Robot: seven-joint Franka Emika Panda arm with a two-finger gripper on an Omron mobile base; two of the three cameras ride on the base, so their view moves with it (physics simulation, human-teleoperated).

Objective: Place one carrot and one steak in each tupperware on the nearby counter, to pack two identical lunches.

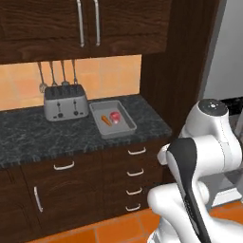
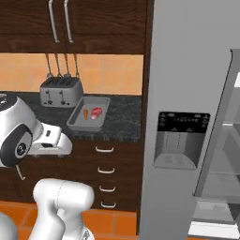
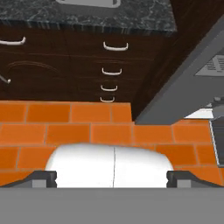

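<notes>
Bench: black stone worktop with grey marbling (image 1: 28, 135), carried on dark brown wood drawers with curved silver handles (image 1: 136, 151); its front edge is also seen at the top of the hand view (image 3: 87, 19).
Tray: one shallow grey rectangular open tupperware (image 1: 124, 127), set on the bench just beside the toaster, on the side nearer the tall dark panel; seen again in the right base view (image 2: 74, 121).
Tray contents: one small orange carrot (image 1: 106, 120) and one red piece of steak (image 1: 115, 116), laid side by side inside the tray.
Toaster: silver four-slot toaster (image 1: 65, 102), stood upright against the orange tiled wall.
Utensils: four silver utensils (image 1: 57, 72), hung on the wall above the toaster.
Refrigerator: tall grey unit with a dispenser recess (image 2: 180, 140), placed next to the dark panel.
Floor: orange tiles (image 3: 65, 127).
Hand: two small dark tips (image 3: 112, 178), held wide apart with nothing between them, pointed low at the floor and drawer fronts, well apart from the tray.
</notes>
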